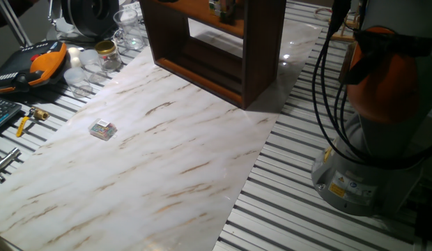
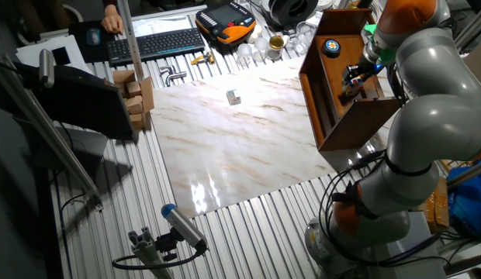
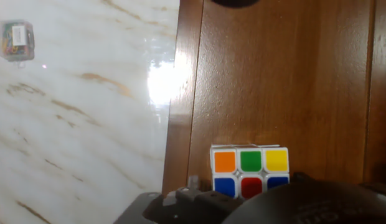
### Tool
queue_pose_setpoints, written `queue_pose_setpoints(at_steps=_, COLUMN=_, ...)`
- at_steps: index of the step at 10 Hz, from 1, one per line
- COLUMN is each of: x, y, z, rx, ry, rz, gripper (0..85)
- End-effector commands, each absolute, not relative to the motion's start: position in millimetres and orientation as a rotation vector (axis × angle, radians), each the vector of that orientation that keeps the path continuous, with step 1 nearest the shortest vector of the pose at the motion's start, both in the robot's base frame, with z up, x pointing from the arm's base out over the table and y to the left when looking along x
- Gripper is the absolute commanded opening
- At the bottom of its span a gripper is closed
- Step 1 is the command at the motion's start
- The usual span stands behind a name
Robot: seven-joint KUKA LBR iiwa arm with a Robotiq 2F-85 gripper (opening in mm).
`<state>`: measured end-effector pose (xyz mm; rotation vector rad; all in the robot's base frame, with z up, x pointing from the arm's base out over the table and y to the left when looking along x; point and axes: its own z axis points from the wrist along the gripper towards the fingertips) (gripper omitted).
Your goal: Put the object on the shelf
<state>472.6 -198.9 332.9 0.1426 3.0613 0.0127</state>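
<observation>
A KUKA arm is reaching over the dark-brown shelf (image 2: 337, 93), its pincer (image 2: 353, 77) hanging above the orange-brown board, where the puzzle cube (image 3: 249, 171) is sitting. In the hand view the cube is showing orange, green and yellow squares above blue, red and blue ones, lying on the board close to the shelf's front edge and right under the hand. Whether the pincer is gripping it or has let go cannot be told, as the fingers are only partly seen at the bottom of the hand view. The placement looks near complete, the arm being held high, probably so as to clear the frame. A flatter whitish block (image 1: 102, 129) is lying well apart on the marble counter (image 1: 167, 174). No brand or writing is readable on the cube; a yellow label on the robot's base (image 1: 337, 187) is too small to read.
</observation>
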Motion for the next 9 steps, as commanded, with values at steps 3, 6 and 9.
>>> queue_pose_setpoints(at_steps=3, x=482, y=-194, z=342, rx=0.141, ry=3.077, rz=0.0, gripper=85.0)
queue_pose_setpoints(at_steps=6, x=496, y=-182, z=352, rx=0.139, ry=3.095, rz=-0.016, gripper=68.0)
queue_pose_setpoints(at_steps=9, x=513, y=-165, z=355, rx=0.107, ry=3.116, rz=-0.008, gripper=51.0)
